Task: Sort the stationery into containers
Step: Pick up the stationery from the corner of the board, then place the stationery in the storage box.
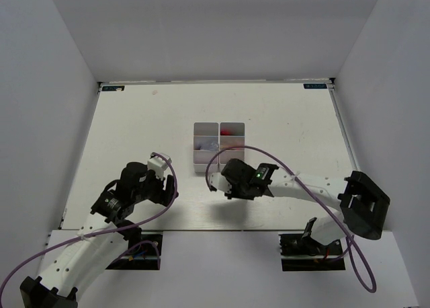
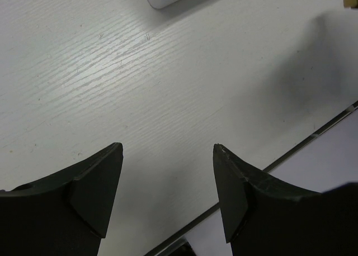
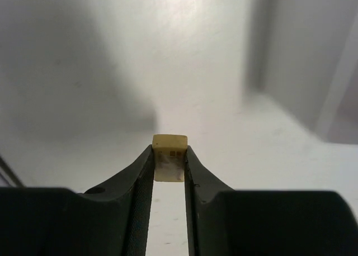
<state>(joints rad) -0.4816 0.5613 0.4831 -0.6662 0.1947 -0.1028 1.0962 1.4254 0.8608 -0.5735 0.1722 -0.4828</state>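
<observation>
Both fingers of my right gripper (image 3: 169, 156) clamp the tan eraser (image 3: 170, 141) — left gripper (image 2: 168, 158) spread wide over table (image 2: 168, 71).

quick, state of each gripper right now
left gripper: open, holding nothing
right gripper: closed on the tan eraser block
</observation>
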